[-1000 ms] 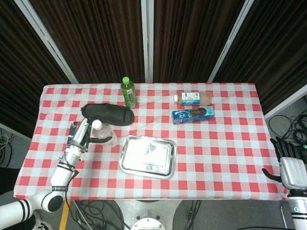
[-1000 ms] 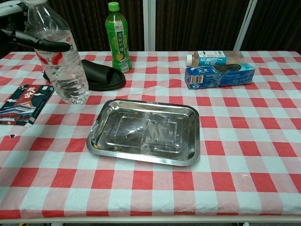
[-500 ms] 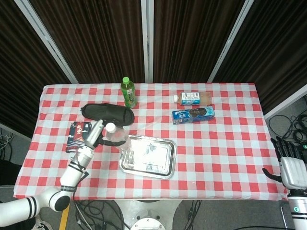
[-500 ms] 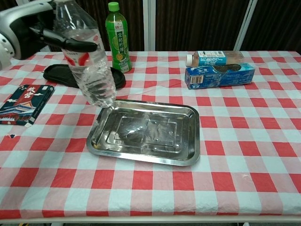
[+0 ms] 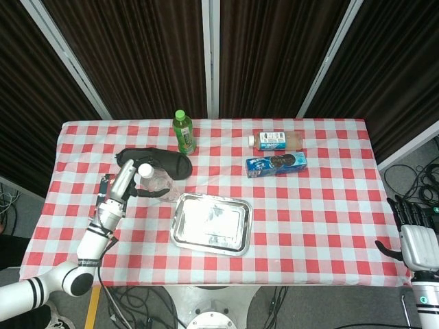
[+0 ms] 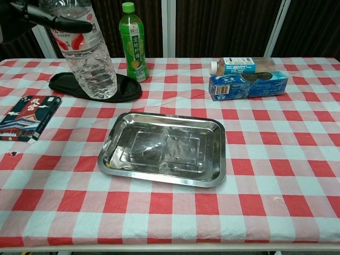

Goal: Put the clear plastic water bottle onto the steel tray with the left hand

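Note:
My left hand grips the clear plastic water bottle around its upper part, near the red-and-white label. The bottle hangs in the air nearly upright, its base over the black pad, left of and behind the steel tray. In the chest view only dark fingers show, wrapped across the bottle at the top left. The steel tray lies with nothing in it near the table's front middle. My right hand stays off the table's right front corner, fingers apart, holding nothing.
A black pad lies behind the tray's left end, a green bottle stands behind it. A dark printed box lies at the left. A blue cookie pack and a lying drink bottle sit at the back right.
The left hand lifted the bottle off the table, swung it tilted to the tray's back-left corner, then drew it back left and higher, nearly upright. The right hand has not moved.

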`<act>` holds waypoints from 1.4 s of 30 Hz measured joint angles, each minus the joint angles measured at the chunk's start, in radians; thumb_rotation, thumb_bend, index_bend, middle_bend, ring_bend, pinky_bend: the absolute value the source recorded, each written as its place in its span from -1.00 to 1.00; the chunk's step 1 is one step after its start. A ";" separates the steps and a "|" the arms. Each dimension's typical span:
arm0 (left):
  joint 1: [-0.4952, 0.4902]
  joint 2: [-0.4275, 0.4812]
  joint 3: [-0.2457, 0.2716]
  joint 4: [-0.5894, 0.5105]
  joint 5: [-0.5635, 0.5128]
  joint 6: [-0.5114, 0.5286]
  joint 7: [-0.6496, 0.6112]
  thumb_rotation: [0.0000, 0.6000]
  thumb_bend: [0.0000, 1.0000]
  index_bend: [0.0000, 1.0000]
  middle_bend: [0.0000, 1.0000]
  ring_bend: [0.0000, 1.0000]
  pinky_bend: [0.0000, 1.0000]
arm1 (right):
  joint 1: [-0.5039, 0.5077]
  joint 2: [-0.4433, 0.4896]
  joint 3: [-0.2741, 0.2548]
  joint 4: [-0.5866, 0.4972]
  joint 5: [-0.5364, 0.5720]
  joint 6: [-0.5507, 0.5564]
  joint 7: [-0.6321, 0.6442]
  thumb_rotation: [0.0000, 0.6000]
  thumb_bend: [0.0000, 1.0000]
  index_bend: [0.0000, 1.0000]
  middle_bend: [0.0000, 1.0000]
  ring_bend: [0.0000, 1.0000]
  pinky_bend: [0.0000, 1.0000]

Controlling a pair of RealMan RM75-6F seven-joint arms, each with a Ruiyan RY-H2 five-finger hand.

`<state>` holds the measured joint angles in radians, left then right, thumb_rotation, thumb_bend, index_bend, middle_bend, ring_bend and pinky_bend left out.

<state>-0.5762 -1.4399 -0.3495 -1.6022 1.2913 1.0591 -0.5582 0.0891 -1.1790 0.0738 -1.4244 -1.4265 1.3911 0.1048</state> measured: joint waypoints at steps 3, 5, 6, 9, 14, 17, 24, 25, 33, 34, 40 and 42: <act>0.005 0.020 -0.012 0.036 -0.044 -0.002 0.001 1.00 -0.51 0.24 0.37 0.10 0.08 | 0.000 0.002 0.001 0.001 0.002 -0.002 0.006 1.00 -0.80 -1.00 -1.00 -1.00 -1.00; 0.004 0.025 -0.018 0.065 -0.091 -0.010 0.001 1.00 -0.51 0.24 0.36 0.10 0.08 | 0.000 0.001 0.001 0.002 0.002 -0.002 0.005 1.00 -0.80 -1.00 -1.00 -1.00 -1.00; 0.000 0.023 -0.018 0.077 -0.118 -0.016 0.001 1.00 -0.51 0.24 0.36 0.10 0.08 | 0.000 0.000 0.001 0.003 0.003 -0.004 0.003 1.00 -0.80 -1.00 -1.00 -1.00 -1.00; -0.011 0.007 -0.007 0.065 -0.131 -0.031 0.000 1.00 -0.51 0.23 0.36 0.10 0.08 | 0.002 -0.005 0.000 0.007 0.007 -0.010 -0.005 1.00 -0.80 -1.00 -1.00 -1.00 -1.00; -0.016 -0.013 0.022 0.019 -0.030 -0.026 0.015 1.00 -0.51 0.23 0.36 0.10 0.08 | 0.003 -0.007 -0.003 0.010 0.004 -0.013 -0.005 1.00 -0.80 -1.00 -1.00 -1.00 -1.00; -0.011 -0.011 0.030 0.019 -0.025 -0.025 0.026 1.00 -0.51 0.23 0.36 0.10 0.08 | 0.004 -0.009 -0.005 0.014 0.003 -0.019 -0.002 1.00 -0.80 -1.00 -1.00 -1.00 -1.00; 0.001 -0.042 0.062 0.021 -0.055 0.003 0.041 1.00 -0.51 0.18 0.36 0.10 0.08 | 0.004 -0.011 -0.005 0.018 0.004 -0.017 0.001 1.00 -0.80 -1.00 -1.00 -1.00 -1.00; 0.002 -0.056 0.068 0.025 -0.038 0.011 0.042 1.00 -0.51 0.18 0.36 0.10 0.08 | 0.004 -0.011 -0.003 0.017 0.006 -0.017 0.002 1.00 -0.80 -1.00 -1.00 -1.00 -1.00; -0.016 -0.208 0.097 0.089 0.003 0.033 0.060 1.00 -0.52 0.18 0.36 0.10 0.08 | 0.008 -0.010 -0.003 0.023 0.012 -0.032 0.009 1.00 -0.80 -1.00 -1.00 -1.00 -1.00; -0.019 -0.222 0.098 0.100 0.005 0.034 0.063 1.00 -0.52 0.18 0.36 0.10 0.08 | 0.008 -0.010 -0.002 0.022 0.012 -0.031 0.011 1.00 -0.80 -1.00 -1.00 -1.00 -1.00; -0.035 -0.294 0.123 0.186 0.079 0.069 0.078 1.00 -0.52 0.18 0.36 0.10 0.08 | 0.008 -0.004 0.004 0.019 0.021 -0.033 0.017 1.00 -0.80 -1.00 -1.00 -1.00 -1.00; -0.038 -0.317 0.128 0.206 0.085 0.075 0.067 1.00 -0.52 0.18 0.36 0.10 0.08 | 0.009 -0.005 0.004 0.021 0.023 -0.036 0.017 1.00 -0.80 -1.00 -1.00 -1.00 -1.00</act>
<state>-0.6141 -1.7567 -0.2218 -1.3962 1.3762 1.1339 -0.4909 0.0977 -1.1839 0.0775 -1.4036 -1.4034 1.3553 0.1220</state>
